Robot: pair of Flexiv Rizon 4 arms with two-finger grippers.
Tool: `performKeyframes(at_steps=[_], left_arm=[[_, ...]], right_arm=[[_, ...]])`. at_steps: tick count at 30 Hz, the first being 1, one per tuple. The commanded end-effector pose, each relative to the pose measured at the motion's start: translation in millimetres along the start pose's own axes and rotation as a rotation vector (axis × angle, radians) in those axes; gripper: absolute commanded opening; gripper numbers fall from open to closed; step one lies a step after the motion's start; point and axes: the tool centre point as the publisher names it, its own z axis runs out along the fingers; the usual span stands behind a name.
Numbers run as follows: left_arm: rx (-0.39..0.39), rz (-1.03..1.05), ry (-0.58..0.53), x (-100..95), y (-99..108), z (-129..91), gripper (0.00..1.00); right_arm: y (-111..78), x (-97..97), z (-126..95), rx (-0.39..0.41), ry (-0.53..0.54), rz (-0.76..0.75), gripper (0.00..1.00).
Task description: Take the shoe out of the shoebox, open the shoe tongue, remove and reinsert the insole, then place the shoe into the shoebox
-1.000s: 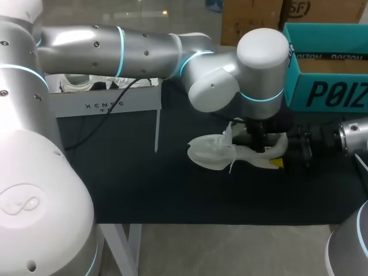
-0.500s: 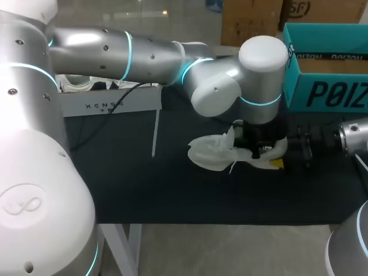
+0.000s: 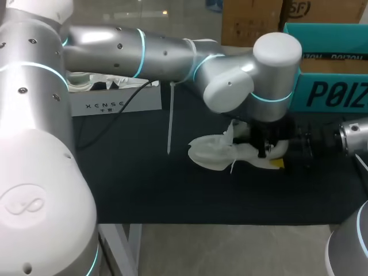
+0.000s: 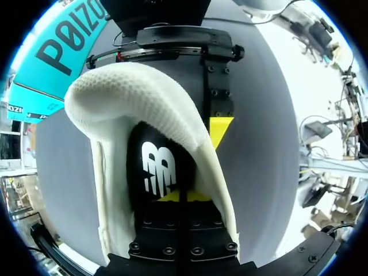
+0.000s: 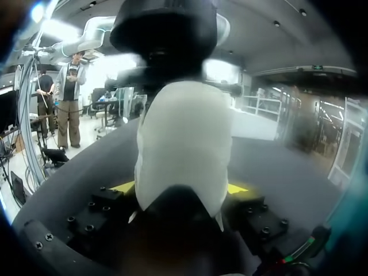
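A white shoe [image 3: 221, 154] lies on the black table, toe to the left, its tongue standing up. My left arm comes across from the left, and its gripper [image 3: 263, 150] points down into the shoe's opening. In the left wrist view the left gripper [image 4: 183, 196] has its yellow tips pressed together on the black insole [image 4: 156, 172] with a white logo. My right gripper [image 3: 280, 153] comes in from the right and holds the heel. In its own view the right gripper [image 5: 179, 188] has one yellow tip on each side of the shoe [image 5: 184, 144]. The teal shoebox [image 3: 328, 86] stands at the back right.
A white open box [image 3: 115, 104] with pale items stands at the back left. A thin white strap [image 3: 170, 118] hangs from my left arm above the table. The table's front edge [image 3: 230, 222] runs close below the shoe.
My left arm shifted a little to the right and its fingers closed together inside the shoe. The right gripper and the shoe stayed in place.
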Motion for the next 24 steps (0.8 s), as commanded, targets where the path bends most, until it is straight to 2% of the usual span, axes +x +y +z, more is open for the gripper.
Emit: performKeyframes(at_steps=[1, 7, 24], left_arm=[[0.01, 0.003, -0.036, 13.1, -1.2, 57.6, 0.0], [0.02, -0.001, -0.077, 14.9, 3.4, 45.3, 0.0], [0.075, -0.019, -0.166, 4.1, 13.1, 10.8, 0.0]], right_arm=[[-2.8, -2.1, 2.9, 0.002, 0.0, 0.0, 0.0], [-2.8, -2.1, 2.9, 0.002, 0.0, 0.0, 0.0], [-2.8, -2.1, 2.9, 0.002, 0.0, 0.0, 0.0]])
